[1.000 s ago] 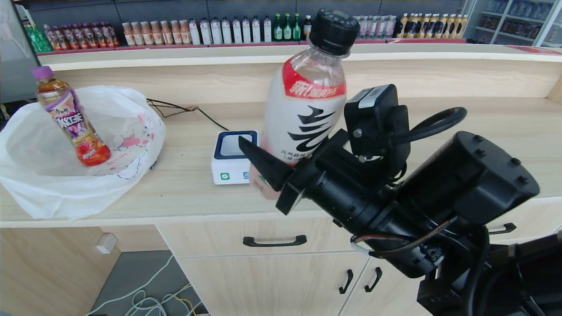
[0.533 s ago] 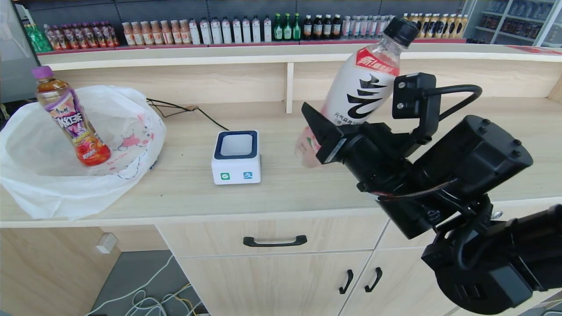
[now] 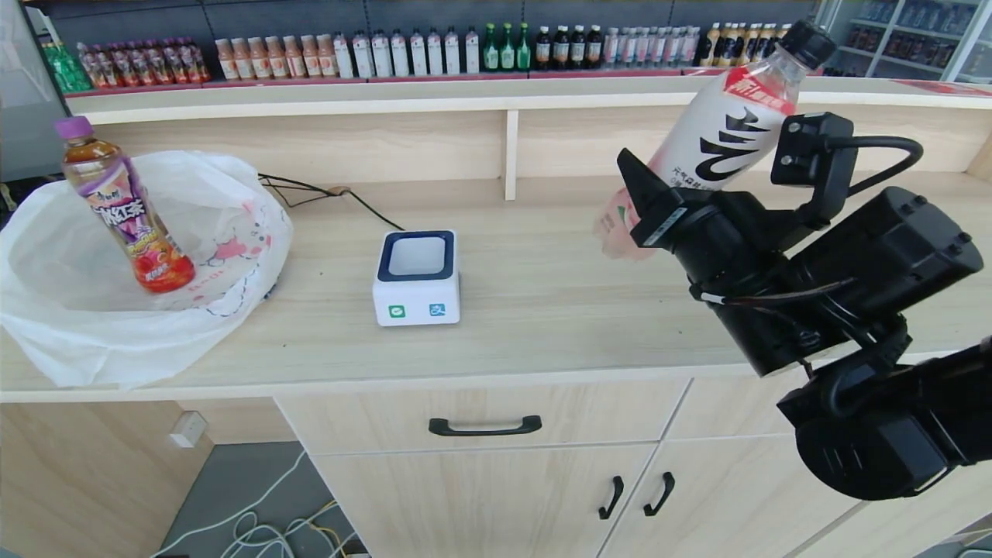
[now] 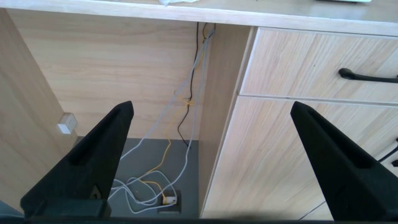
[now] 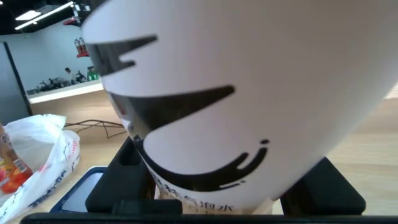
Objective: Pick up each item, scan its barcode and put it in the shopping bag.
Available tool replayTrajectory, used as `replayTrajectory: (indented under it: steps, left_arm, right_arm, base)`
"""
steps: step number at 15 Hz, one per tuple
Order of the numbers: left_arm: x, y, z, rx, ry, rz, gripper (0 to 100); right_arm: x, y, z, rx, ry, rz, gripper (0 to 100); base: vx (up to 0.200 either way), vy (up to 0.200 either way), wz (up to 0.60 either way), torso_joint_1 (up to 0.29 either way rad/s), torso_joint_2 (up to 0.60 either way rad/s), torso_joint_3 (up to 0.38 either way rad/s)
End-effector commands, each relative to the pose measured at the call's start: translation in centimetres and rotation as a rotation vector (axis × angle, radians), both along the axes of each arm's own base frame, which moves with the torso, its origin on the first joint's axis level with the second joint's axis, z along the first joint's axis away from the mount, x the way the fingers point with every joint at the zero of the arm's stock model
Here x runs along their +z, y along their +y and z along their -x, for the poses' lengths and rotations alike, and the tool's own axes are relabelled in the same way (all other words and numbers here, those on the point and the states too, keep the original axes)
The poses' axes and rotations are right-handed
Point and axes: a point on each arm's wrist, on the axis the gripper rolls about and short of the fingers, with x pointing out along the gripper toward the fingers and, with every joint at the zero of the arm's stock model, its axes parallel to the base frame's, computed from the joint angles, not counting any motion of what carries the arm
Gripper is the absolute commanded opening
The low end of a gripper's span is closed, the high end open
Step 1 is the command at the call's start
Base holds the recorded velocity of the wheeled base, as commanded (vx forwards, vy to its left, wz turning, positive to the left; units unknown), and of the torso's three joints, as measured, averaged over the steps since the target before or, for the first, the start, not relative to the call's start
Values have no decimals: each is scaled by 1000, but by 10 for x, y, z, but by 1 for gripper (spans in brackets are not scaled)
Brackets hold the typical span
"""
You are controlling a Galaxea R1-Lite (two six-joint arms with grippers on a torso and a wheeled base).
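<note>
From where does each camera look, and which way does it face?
Head view: on the head, facing forward and down at counter, scanner, shopping bag; right gripper holds the white bottle.
Left wrist view: on the left wrist, facing drawer and floor cables; left gripper shows, fingers open.
Right wrist view: on the right wrist, facing the white bottle between its fingers.
Shared by head and right wrist: white bottle, scanner, shopping bag.

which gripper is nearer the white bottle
Right. The right gripper is shut on the white bottle; the left gripper is open, above countertop height facing the cabinet.
</note>
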Motion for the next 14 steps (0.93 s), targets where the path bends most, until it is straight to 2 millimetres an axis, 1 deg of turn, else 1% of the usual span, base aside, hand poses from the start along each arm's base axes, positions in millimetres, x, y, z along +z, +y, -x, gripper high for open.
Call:
replayTrajectory:
  steps: [1,3,6,8,10,14]
  left_arm:
    - [0,0,0,0,-1,0,100]
    - [0,0,0,0,-1,-2,100]
    - [0,0,0,0,-1,0,100]
    - [0,0,0,0,-1,0,100]
    - [0,0,0,-1,2,0,100]
    - [0,0,0,-1,2,2,100]
  right_arm:
    - [0,-8,0,-23,-19,3,0]
    - [10,-9,2,-34,-60,-10,0]
    - [6,-11,5,-49,-61,33,0]
    - [10,-13,10,-53,-80,60,0]
    - [12,-11,11,-51,-90,61,0]
    - [10,-9,4,-60,-91,63,0]
  base:
    - [0,0,0,0,0,0]
    - [0,0,0,0,0,0]
    - [0,0,0,0,0,0]
    - [0,0,0,0,0,0]
    - [0,200,0,0,2,0]
    - [0,200,0,6,4,0]
